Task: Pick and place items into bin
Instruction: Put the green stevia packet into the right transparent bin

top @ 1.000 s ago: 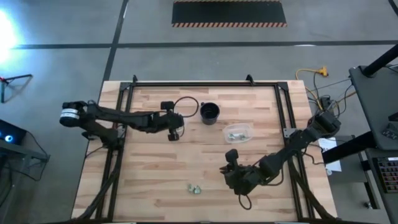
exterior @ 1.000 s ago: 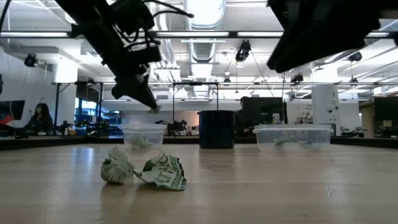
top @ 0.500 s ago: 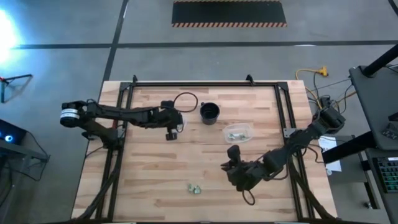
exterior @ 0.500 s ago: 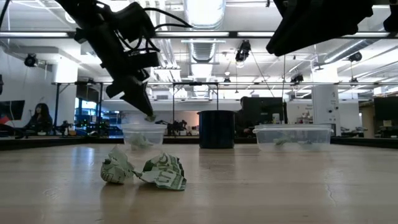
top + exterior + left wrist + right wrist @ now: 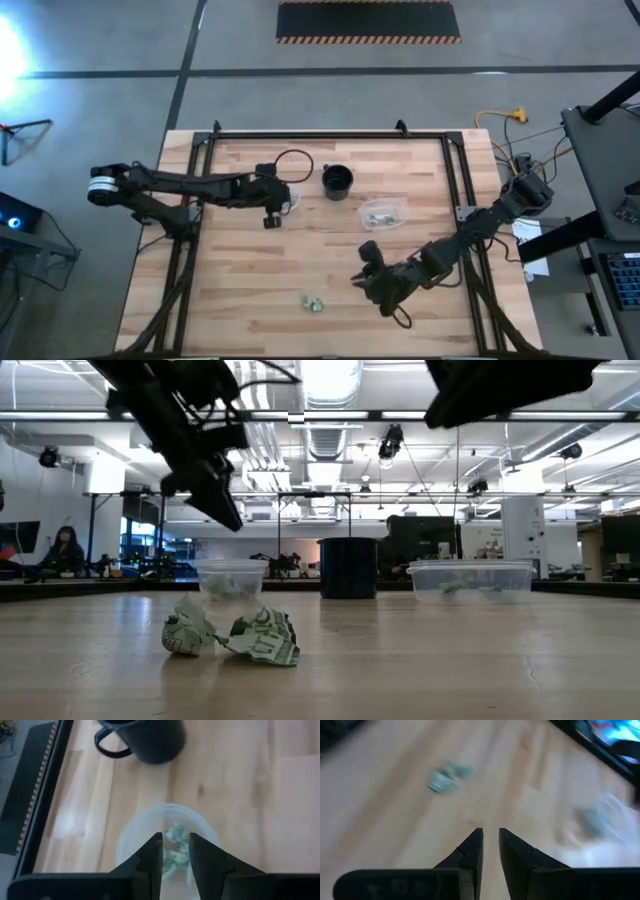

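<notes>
From high above, the wooden table (image 5: 250,250) shows two arms. The left gripper (image 5: 272,207) hangs over a small round clear tub (image 5: 291,200) near the black cup (image 5: 337,181). A second clear tub (image 5: 383,212) with pale bits in it sits to the right of the cup. The right gripper (image 5: 362,278) floats over bare wood. One crumpled green and white piece (image 5: 314,303) lies alone near the front edge, not far from the right gripper.

From table height, that crumpled piece (image 5: 232,636) sits in front, untouched. Behind it stand the round tub (image 5: 232,577), the black cup (image 5: 348,567) and the wider tub (image 5: 472,580), both tubs with pale bits inside. The left gripper (image 5: 222,500) hangs above the round tub.

The left wrist camera looks down into the round tub (image 5: 135,827), where green bits (image 5: 176,834) lie. The fingers (image 5: 150,855) are a little apart and hold nothing.

The right wrist camera shows the last piece (image 5: 449,775) ahead on the wood. Its fingers (image 5: 473,847) are a little apart and empty too.

So I think most of the job is done. Some pieces are already in the tubs, and the one on the table is left to pick up, likely by the right arm.
</notes>
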Controlling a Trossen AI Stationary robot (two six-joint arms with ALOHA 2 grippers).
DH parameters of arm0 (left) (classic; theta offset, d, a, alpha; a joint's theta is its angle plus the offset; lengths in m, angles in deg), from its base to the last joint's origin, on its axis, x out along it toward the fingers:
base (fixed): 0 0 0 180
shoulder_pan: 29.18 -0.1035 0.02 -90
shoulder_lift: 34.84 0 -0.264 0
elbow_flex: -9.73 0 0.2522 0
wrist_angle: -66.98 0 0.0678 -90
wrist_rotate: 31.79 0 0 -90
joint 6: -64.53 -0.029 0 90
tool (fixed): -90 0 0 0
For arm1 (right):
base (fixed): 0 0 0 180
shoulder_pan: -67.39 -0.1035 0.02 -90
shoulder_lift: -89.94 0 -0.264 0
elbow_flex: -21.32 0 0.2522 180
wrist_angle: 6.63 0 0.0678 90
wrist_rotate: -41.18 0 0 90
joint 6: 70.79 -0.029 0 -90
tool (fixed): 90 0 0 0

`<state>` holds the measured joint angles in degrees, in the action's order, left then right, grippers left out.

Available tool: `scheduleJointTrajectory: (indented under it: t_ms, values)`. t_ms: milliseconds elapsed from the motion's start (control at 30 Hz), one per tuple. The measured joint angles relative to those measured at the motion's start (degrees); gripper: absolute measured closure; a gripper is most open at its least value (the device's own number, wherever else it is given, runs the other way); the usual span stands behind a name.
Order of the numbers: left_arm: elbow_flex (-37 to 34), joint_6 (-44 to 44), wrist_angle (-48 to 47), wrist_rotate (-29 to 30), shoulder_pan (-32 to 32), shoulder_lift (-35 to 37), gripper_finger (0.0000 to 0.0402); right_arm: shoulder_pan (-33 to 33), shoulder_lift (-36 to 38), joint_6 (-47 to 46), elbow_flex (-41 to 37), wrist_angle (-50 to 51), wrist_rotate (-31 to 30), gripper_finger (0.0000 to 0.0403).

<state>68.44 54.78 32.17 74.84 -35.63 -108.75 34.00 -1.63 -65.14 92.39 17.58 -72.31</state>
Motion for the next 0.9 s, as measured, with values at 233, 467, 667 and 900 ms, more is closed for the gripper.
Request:
scheduleJointTrajectory:
  t_ms: [233,467,667,900]
  values:
    - [-0.4,5.0,-2.9,0.3,9.0,6.6,0.0324,1.9,-6.4,4.9,0.4,-10.9,7.8,0.0351]
    - [-2.3,11.8,-2.8,8.4,21.5,10.3,0.0324,4.9,-14.3,5.1,5.2,-14.2,17.3,0.0351]
    - [-4.9,16.9,-2.8,15.5,28.5,11.1,0.0324,7.4,-21.6,2.7,11.9,-12.9,19.6,0.0351]
    - [-4.7,18.9,-1.7,16.1,31.2,11.5,0.0324,9.4,-27.2,0.4,18.1,-6.9,25.4,0.0351]
